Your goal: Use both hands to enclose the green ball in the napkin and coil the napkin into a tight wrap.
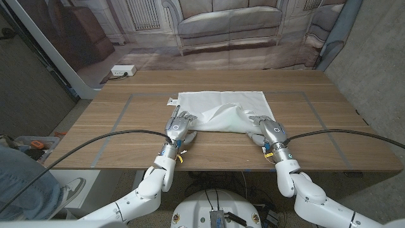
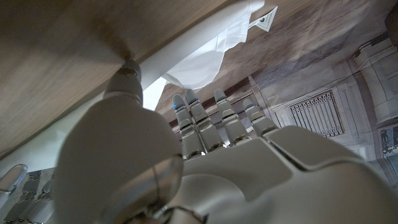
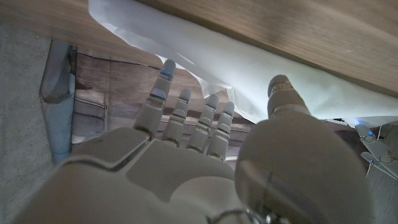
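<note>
I've got both hands on the near edge of the napkin (image 1: 221, 111), one at each end, so the fold can lift evenly; left hand (image 1: 180, 126) has its fingers (image 2: 202, 118) extended over the cloth, thumb beside the edge; right hand (image 1: 269, 130) the same, fingers (image 3: 186, 115) straight, thumb under the hem; can't tell whether either is actually pinching; green ball isn't visible, my guess is it's under the raised hump mid-napkin (image 1: 223, 114); napkin lies mid-table (image 1: 316, 136), far edge flat; next I'd roll away from me, keeping tension equal.
</note>
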Action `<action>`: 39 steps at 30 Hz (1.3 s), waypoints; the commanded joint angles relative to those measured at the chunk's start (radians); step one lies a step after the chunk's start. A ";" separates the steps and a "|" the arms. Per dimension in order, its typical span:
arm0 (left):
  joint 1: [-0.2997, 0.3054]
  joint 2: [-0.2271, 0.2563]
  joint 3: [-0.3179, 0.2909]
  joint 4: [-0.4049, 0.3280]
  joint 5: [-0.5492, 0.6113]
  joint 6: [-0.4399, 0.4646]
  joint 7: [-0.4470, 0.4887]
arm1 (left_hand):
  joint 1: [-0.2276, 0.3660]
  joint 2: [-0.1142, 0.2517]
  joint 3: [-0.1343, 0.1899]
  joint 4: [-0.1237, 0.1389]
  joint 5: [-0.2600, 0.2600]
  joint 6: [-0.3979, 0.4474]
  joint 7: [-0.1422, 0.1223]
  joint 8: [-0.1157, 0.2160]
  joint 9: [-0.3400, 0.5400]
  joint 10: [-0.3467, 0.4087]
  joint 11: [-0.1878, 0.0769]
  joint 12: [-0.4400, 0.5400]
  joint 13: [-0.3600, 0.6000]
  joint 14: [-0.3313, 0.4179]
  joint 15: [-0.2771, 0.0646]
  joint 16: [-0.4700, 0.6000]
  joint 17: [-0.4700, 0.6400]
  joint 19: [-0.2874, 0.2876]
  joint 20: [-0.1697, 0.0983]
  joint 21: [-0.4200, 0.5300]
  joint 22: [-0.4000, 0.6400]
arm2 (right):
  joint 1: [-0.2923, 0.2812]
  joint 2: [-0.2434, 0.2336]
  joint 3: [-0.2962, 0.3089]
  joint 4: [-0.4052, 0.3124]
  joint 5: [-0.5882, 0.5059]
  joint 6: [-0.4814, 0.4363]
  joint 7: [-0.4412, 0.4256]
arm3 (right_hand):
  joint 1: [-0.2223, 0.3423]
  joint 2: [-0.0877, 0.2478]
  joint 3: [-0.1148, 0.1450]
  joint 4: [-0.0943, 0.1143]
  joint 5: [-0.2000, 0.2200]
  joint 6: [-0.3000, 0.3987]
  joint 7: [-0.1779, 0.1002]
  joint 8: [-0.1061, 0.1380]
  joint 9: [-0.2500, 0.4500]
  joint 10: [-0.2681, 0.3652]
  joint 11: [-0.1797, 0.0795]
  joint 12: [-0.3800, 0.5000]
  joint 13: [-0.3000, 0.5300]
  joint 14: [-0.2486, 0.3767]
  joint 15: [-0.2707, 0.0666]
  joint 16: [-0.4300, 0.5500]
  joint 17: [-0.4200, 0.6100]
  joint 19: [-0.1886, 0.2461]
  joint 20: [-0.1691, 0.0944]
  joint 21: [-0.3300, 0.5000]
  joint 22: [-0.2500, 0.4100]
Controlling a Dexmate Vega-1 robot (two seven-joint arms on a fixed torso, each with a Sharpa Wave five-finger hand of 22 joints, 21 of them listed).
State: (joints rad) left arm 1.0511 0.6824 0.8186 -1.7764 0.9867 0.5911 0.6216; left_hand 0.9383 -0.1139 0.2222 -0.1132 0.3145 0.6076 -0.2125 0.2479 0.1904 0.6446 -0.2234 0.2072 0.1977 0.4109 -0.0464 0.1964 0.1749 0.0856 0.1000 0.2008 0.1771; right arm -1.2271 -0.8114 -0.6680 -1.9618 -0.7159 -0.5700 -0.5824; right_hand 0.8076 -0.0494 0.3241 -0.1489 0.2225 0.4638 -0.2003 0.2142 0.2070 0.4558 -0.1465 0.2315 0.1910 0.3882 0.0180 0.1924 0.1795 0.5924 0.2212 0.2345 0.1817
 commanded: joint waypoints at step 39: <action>-0.065 -0.101 -0.017 0.181 -0.164 -0.198 0.335 | 0.127 0.111 0.072 -0.012 -0.078 0.440 0.000 0.075 -0.003 0.393 0.001 0.011 0.001 0.401 -0.155 0.008 0.004 0.190 -0.088 0.014 0.000 | 0.099 0.007 -0.018 0.151 -0.043 0.193 -0.071 | 0.015 0.026 -0.001 0.018 0.023 0.315 -0.023 0.080 0.003 0.240 -0.065 0.048 -0.002 0.245 -0.117 0.018 0.002 0.121 -0.044 -0.009 0.004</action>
State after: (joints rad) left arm 1.0135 0.6092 0.8006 -1.6538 0.8683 0.4651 0.8618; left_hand 1.0512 -0.0019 0.2823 -0.1253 0.2442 1.0229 -0.2128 0.3114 0.1842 1.0151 -0.2225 0.2157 0.1970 0.7907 -0.0860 0.2105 0.1766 0.2561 0.0158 0.2086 0.1772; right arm -1.1620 -0.8164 -0.6844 -1.8319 -0.7475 -0.4052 -0.6512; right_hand 0.8178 -0.0334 0.3187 -0.1322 0.2406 0.7641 -0.2209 0.2886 0.2069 0.6794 -0.2129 0.2742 0.1846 0.6203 -0.0609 0.2079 0.1813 0.7073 0.1784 0.2285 0.1842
